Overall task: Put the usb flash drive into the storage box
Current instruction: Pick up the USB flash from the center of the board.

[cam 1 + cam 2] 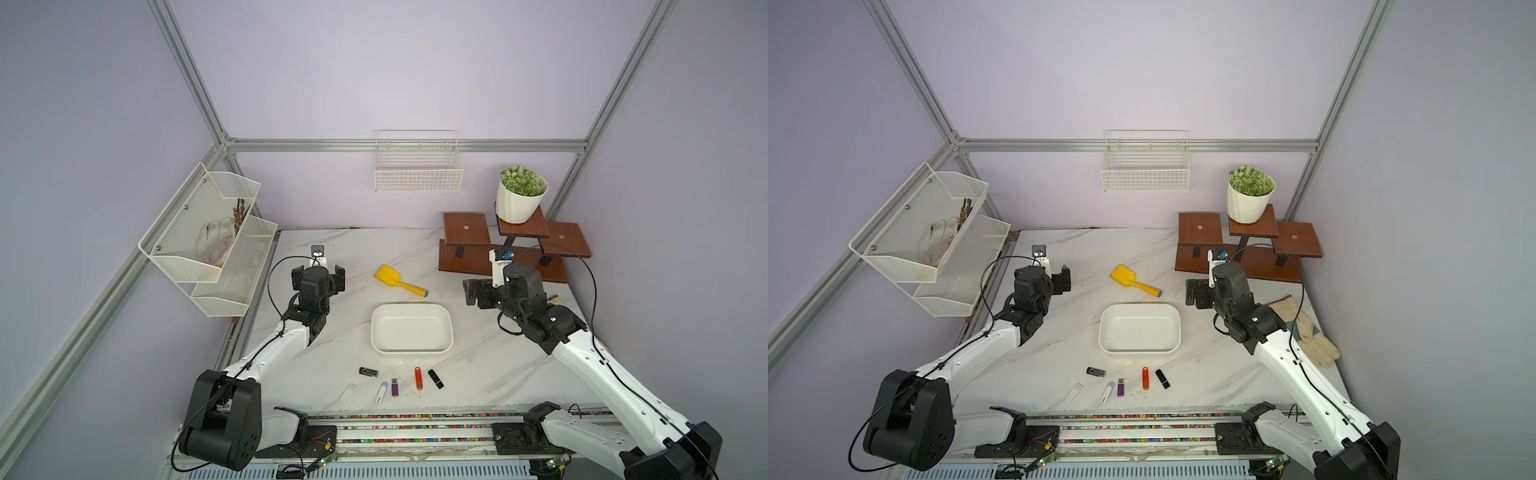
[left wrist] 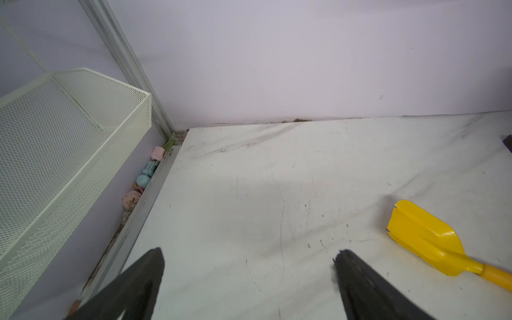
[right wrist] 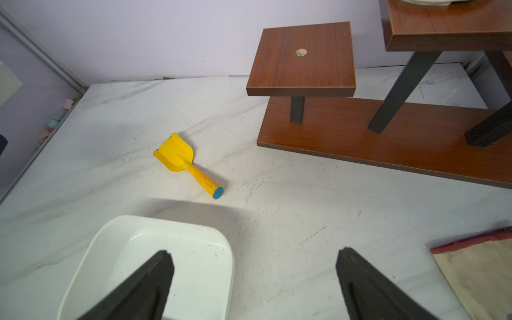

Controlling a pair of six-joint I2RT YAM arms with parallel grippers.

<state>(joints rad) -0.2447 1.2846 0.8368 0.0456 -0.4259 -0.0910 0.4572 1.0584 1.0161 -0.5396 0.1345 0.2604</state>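
The left gripper [image 2: 249, 255] and right gripper [image 3: 255, 255] are held wide, empty. The flash drives [image 1: 394, 387] crowded at the storage box's [image 1: 411, 350] six o'clock could be scattered.

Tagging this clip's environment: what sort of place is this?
Probably a lab robot cell staged as a home corner: aluminium frame around plain lilac walls, marble-look tabletop, and props such as a potted plant on a wooden stand.
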